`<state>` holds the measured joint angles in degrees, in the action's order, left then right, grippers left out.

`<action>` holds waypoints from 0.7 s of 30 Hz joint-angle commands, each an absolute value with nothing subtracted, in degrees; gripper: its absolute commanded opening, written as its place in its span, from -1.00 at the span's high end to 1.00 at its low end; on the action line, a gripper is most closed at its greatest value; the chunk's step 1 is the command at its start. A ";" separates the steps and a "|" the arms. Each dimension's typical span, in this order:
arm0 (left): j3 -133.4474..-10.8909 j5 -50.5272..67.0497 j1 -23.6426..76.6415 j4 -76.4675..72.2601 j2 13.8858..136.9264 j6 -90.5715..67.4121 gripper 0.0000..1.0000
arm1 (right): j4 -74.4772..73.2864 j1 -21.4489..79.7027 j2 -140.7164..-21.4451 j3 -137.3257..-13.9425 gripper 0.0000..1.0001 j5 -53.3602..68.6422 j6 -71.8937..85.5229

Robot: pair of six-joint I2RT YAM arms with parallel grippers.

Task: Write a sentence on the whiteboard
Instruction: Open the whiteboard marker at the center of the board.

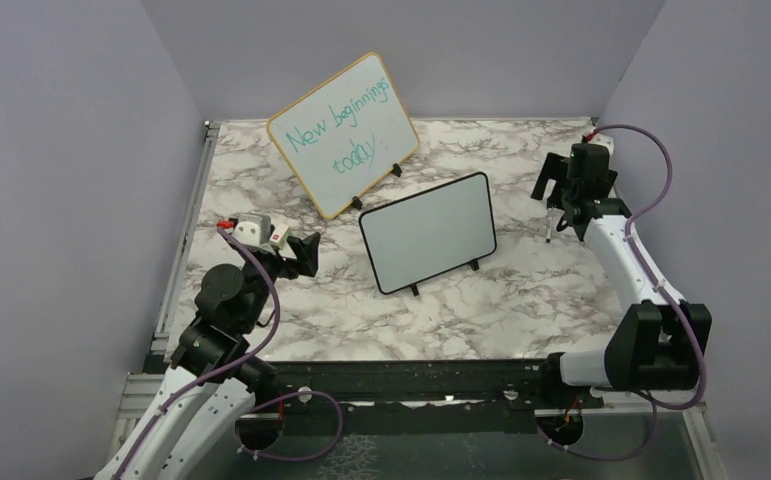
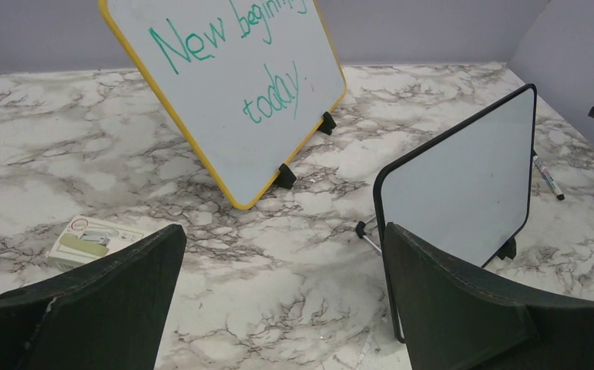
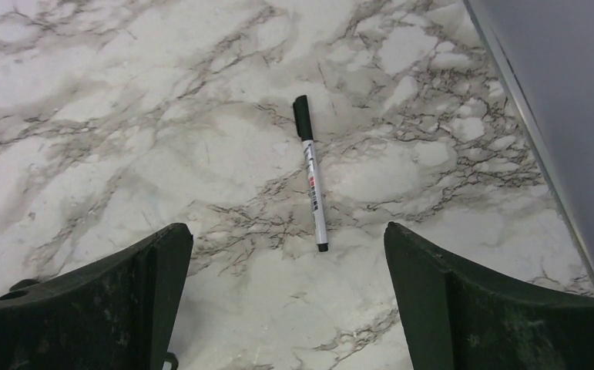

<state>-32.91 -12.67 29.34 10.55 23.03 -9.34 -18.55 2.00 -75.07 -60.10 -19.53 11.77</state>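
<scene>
- My right gripper [image 3: 283,240] is hanging fully spread, gripping nothing, above the marker [image 3: 311,181] lying on the table [image 3: 85,116].
- My left gripper [image 2: 282,235] is gaping empty near the whiteboard [image 2: 459,177].

White arm links [image 1: 616,250], black joints [image 1: 651,345], purple cables [image 1: 667,165], dark jaws

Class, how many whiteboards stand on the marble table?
2. The wood-framed board with teal writing stands at the back; the blank black-framed whiteboard stands in front, to its right. No others show.
</scene>
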 commanded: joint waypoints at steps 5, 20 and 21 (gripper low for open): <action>-31.83 -14.84 30.23 7.97 23.35 -8.55 -0.98 | -11.02 -7.75 -85.13 -58.83 -0.99 -6.97 12.93; -31.20 -15.08 30.50 6.11 25.43 -7.74 -0.98 | -14.92 -12.70 -103.52 -67.43 -0.40 -1.26 9.67; -31.20 -15.07 30.50 6.00 25.40 -7.66 -0.98 | -15.39 -12.74 -104.26 -67.90 -0.35 -0.75 9.48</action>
<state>-31.90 -14.04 30.13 8.16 24.84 -8.56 -13.37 -12.47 -101.69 -65.04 -3.14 10.96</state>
